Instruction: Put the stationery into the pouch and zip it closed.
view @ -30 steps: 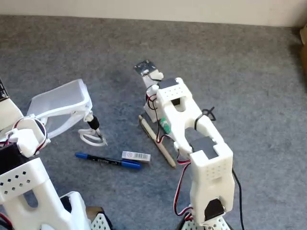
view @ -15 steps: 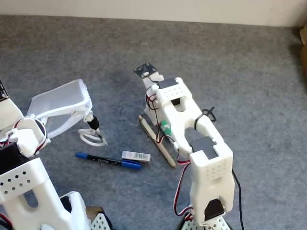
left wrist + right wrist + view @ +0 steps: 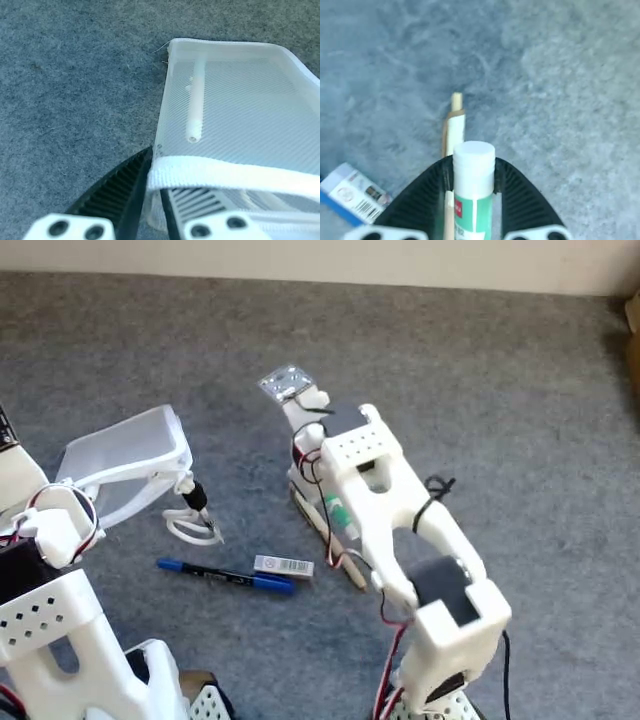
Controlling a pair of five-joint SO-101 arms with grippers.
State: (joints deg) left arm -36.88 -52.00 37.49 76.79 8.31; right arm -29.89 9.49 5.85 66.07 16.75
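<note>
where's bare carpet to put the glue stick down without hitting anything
Widest bare carpet lies right of the right arm, and along the far strip beyond the pouch. Crowded: between the arms, where the blue pen, small box and beige pen lie close together.

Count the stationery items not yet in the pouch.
4. A glue stick in the jaws of the right arm; a beige pen on the carpet under it; a white eraser and a blue pen side by side nearer the pouch. The arm may hide others.
</note>
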